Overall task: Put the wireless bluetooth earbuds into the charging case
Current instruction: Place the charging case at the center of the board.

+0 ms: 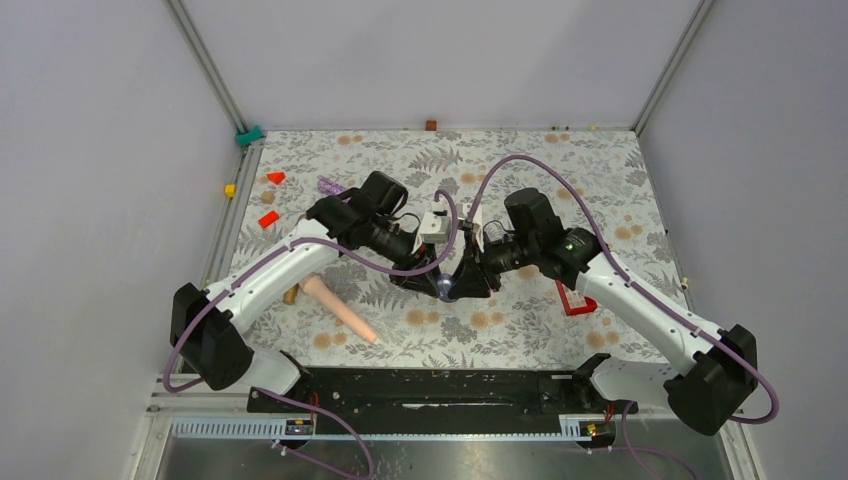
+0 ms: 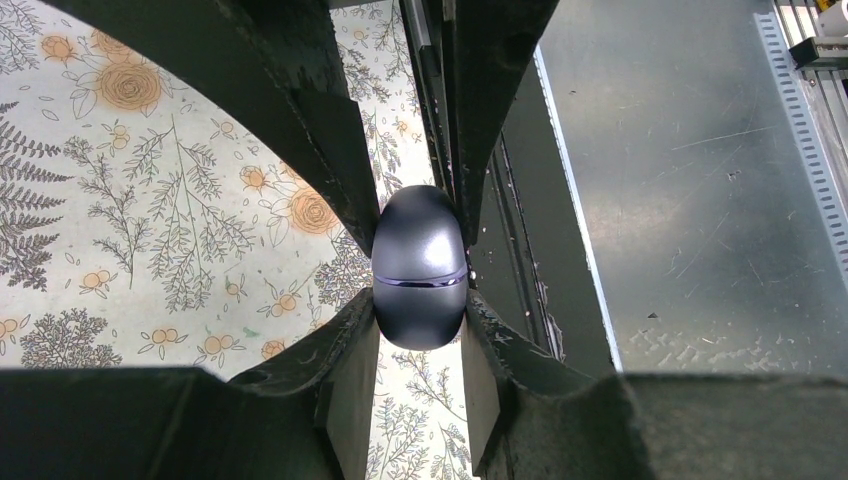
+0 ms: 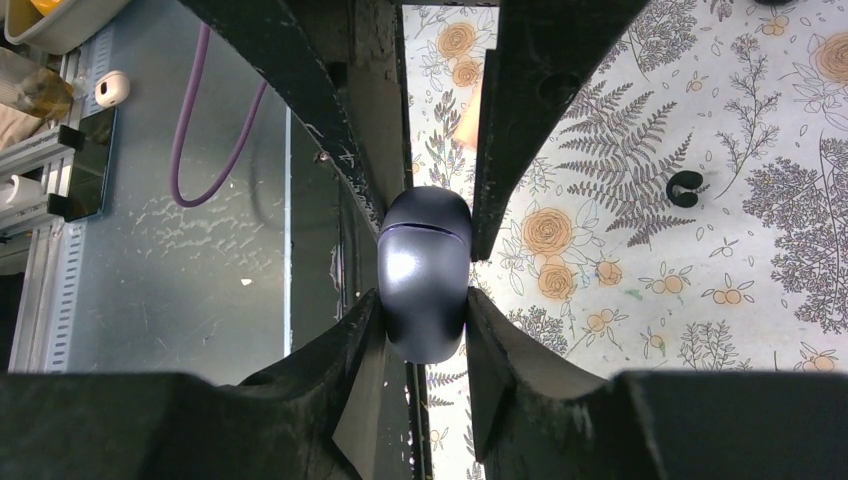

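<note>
**Case clamped end to end, seam not yet parted**

Nearest the lens in the left wrist view, the left gripper (image 2: 420, 325) has its fingers clenched on the short end of the charging case (image 2: 420, 265), one pad on each flank just below the seam. The right wrist view mirrors this. The right gripper (image 3: 425, 320) presses on both sides of the longer end, so we read it as grasping too. In each view the other arm's fingers show at the top of the frame, set on the far half.

The case is a dark, closed egg at lower centre of the top view, and it appears lifted clear of the floral cloth (image 1: 520, 160). Its long axis runs straight from one wrist to the other, and the seam crosses that axis between the two grips. Neither arm is nearer; they share it.

We judge that the next move must part the halves across that seam, since nothing goes in while the lid is closed.

Farther off, at the right of the right wrist view, a small black bud (image 3: 685, 187) lies on the cloth, well apart from the fingers. We take it for one of the earbuds, though it is too small to be sure.
</note>
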`<state>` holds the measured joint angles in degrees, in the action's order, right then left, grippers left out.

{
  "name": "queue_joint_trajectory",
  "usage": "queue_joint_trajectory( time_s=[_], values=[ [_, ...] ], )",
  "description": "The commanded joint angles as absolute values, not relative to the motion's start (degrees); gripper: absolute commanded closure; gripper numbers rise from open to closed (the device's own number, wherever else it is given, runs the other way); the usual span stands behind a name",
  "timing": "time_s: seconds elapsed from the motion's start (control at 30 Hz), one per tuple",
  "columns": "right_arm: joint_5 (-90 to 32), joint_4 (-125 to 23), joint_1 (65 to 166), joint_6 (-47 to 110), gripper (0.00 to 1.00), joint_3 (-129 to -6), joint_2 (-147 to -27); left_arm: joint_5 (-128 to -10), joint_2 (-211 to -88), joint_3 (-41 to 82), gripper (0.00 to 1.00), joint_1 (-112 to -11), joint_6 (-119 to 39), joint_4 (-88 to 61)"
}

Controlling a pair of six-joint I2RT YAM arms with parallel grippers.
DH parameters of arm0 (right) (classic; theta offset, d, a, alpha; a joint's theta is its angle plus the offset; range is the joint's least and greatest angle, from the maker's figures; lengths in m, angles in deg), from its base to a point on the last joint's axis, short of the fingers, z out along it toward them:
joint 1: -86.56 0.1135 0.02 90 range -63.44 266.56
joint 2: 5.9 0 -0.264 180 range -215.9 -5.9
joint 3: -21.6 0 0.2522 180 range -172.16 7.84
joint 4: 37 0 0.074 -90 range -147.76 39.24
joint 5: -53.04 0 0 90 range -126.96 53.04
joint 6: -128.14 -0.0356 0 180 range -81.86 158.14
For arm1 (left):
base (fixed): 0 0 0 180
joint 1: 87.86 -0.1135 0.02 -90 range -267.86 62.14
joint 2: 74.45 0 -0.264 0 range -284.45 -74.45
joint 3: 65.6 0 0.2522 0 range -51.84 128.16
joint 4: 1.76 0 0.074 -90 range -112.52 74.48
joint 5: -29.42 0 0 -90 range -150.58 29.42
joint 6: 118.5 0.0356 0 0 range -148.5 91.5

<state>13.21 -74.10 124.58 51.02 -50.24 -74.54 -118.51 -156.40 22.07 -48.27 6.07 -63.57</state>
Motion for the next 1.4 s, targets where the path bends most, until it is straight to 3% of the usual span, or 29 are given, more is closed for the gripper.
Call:
queue_joint_trajectory(
  time_s=[0.0, 0.17, 0.27, 0.47, 0.6, 0.77, 0.9, 1.2, 1.37],
  values=[
    [14.6, -73.5, 124.5, 53.0, 0.75, -51.1, -74.4, -120.2, -156.3, 24.4, 0.94, -47.9, 5.8, -62.5],
    [15.8, -73.5, 124.5, 52.4, 0.73, -51.3, -74.0, -119.0, -155.9, 23.6, 0.92, -47.9, 3.3, -59.9],
    [16.0, -73.6, 124.7, 52.1, 0.59, -51.3, -74.3, -118.5, -156.3, 23.6, 0.92, -47.9, 2.5, -59.3],
    [14.4, -73.6, 125.3, 52.3, 0.51, -51.4, -75.3, -119.1, -156.5, 23.2, 0.94, -48.0, 0.4, -57.5],
    [13.3, -74.6, 125.3, 53.3, 0.37, -51.6, -75.4, -119.4, -156.2, 23.0, 0.94, -48.5, -0.5, -56.5],
    [12.0, -74.8, 125.3, 53.7, 0.34, -51.6, -75.8, -120.4, -155.6, 22.4, 0.95, -49.4, -1.6, -55.2],
    [12.5, -74.3, 125.3, 53.2, 0.38, -51.6, -76.5, -120.9, -155.3, 21.8, 0.96, -50.0, -2.3, -54.3],
    [13.1, -73.8, 125.3, 52.7, 0.68, -51.8, -76.0, -121.3, -155.5, 21.5, 0.95, -50.1, -2.9, -53.5],
    [13.3, -73.8, 125.2, 52.6, 0.76, -52.0, -75.6, -121.2, -155.6, 21.5, 0.93, -50.1, -3.1, -53.4]
  ],
)
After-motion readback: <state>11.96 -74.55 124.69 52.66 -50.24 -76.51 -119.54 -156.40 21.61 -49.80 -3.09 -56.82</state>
